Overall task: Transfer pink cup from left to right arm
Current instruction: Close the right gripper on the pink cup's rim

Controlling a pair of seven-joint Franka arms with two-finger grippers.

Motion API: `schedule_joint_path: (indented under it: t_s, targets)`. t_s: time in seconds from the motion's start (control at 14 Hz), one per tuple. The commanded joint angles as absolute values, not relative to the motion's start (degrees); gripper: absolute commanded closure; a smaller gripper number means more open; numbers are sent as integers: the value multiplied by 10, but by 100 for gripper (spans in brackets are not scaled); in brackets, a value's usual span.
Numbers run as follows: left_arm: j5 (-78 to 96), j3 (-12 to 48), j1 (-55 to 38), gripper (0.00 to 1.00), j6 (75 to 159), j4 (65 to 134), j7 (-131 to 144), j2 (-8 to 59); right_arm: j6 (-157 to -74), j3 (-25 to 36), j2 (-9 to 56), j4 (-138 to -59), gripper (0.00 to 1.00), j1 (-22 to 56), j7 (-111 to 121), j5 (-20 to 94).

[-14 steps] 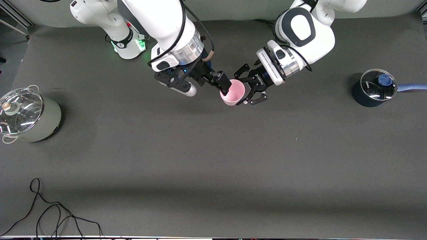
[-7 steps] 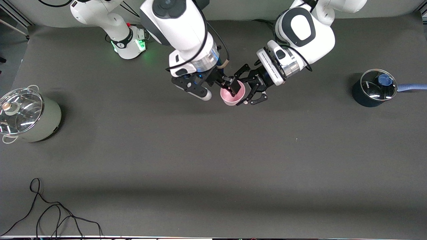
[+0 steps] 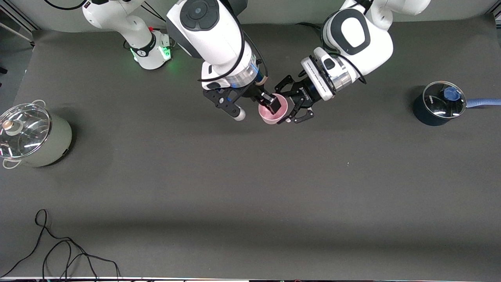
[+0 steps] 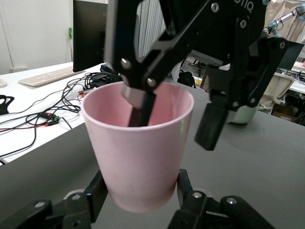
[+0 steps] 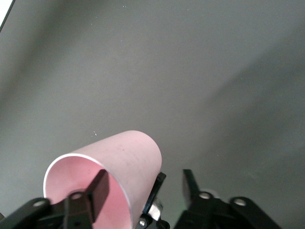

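Note:
The pink cup (image 3: 270, 116) hangs above the dark mat, between the two arms, with its mouth up. My left gripper (image 3: 285, 106), the thin black claw, is shut on the cup's lower body; in the left wrist view its fingers (image 4: 96, 190) press both sides of the cup (image 4: 138, 157). My right gripper (image 3: 272, 102), the blocky black one, is open and straddles the cup's rim, with one finger (image 4: 139, 109) inside and the other outside. The right wrist view shows the cup (image 5: 125, 152) with my right gripper (image 5: 145, 188) astride its wall.
A pale green pot with a glass lid (image 3: 33, 135) stands at the right arm's end of the table. A dark blue saucepan with a glass lid (image 3: 438, 103) stands at the left arm's end. A black cable (image 3: 58, 250) lies near the front edge.
My right arm has swung in over the cup and turned its wrist, and its finger now sits deeper inside the rim. The left arm and the cup have not moved.

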State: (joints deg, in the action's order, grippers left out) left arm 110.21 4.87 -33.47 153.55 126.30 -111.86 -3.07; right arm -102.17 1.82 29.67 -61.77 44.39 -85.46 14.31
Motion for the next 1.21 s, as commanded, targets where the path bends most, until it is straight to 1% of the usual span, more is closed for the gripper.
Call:
schedule_joint_path:
  t_s: [0.0,0.43,0.64,0.71,0.79,0.86,0.93,1.07,1.14]
  targets:
    - [1114,46,-343,48,1545,1269,-1119,-40,-1009,21,297,-606,100,448,-883,147]
    - [1114,46,-343,45,1545,1269,-1118,-40,-1009,22,294,-606,100,442,-882,149]
    - [1114,46,-343,31,1545,1268,-1118,-40,-1009,24,291,-605,100,440,-879,146]
    - [1114,46,-343,21,1545,1268,-1118,-40,-1008,25,286,-605,100,440,-877,145]
    - [1114,46,-343,16,1545,1269,-1118,-40,-1003,27,282,-605,100,439,-875,141]
    - [1114,46,-343,14,1545,1268,-1118,-40,-992,33,278,-604,100,438,-865,136]
    - [1114,46,-343,9,1545,1268,-1118,-40,-976,36,273,-604,100,434,-847,136]
    - [1114,46,-341,9,1545,1269,-1118,-40,-945,38,252,-604,100,419,-799,138]
    - [1114,44,-340,7,1545,1269,-1118,-40,-932,37,240,-606,100,406,-769,137]
